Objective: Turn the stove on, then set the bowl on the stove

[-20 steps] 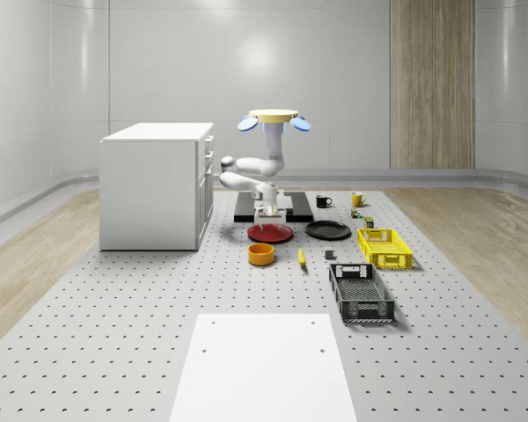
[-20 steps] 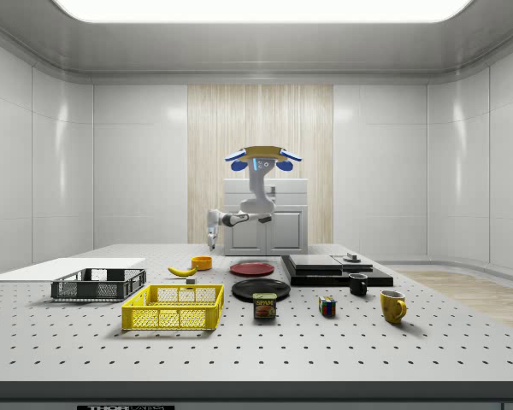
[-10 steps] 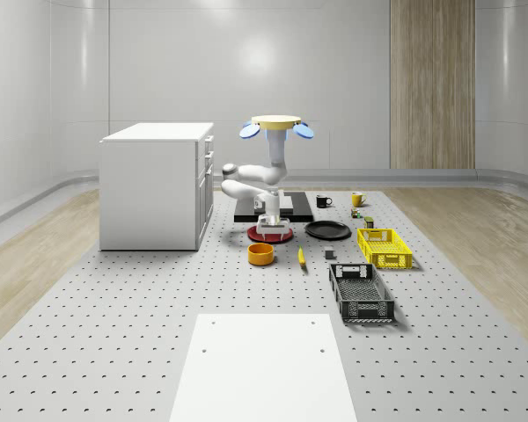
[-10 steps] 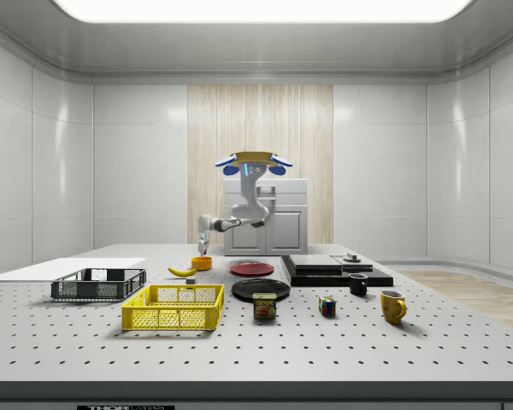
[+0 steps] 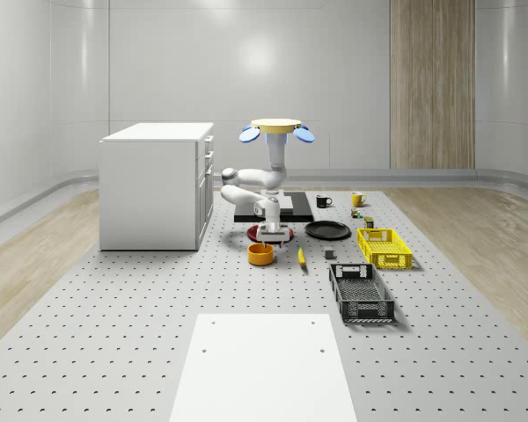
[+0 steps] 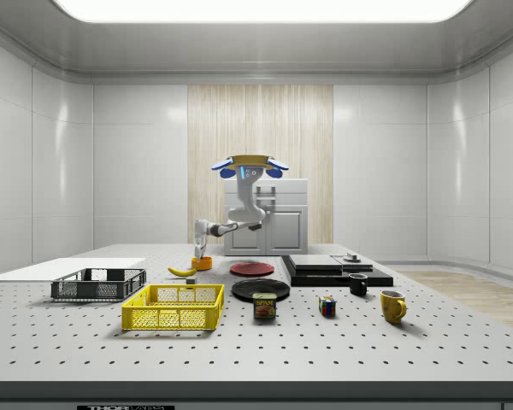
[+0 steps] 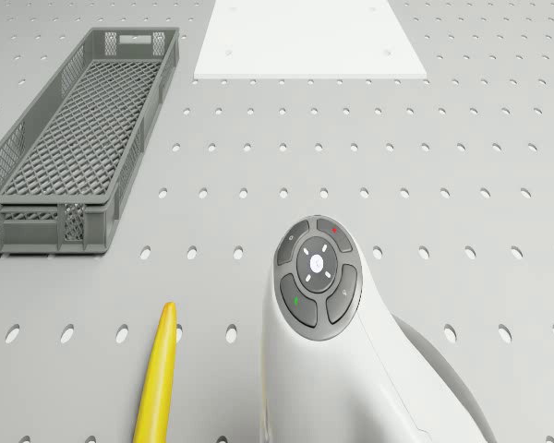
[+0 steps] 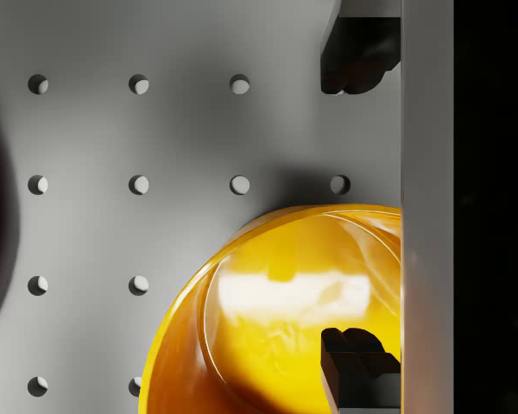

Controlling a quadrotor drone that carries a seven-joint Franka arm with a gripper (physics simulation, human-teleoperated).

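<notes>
**Gripper Poised Over the Bowl's Rim**

While the drone (image 5: 276,127) hovered above the red plate (image 5: 254,233) at mid-frame of the whole-scene view, its gripper (image 8: 356,203) hung spread apart just above the orange bowl (image 5: 261,253). In the wrist view one fingertip (image 8: 356,362) lay over the bowl's hollow, the other beyond the rim, so the wall sat between the jaws. One bowl stood on the table, well apart from the one stove (image 5: 297,207). Two plates, two crates, two mugs and one banana (image 7: 157,378) lay around.
</notes>
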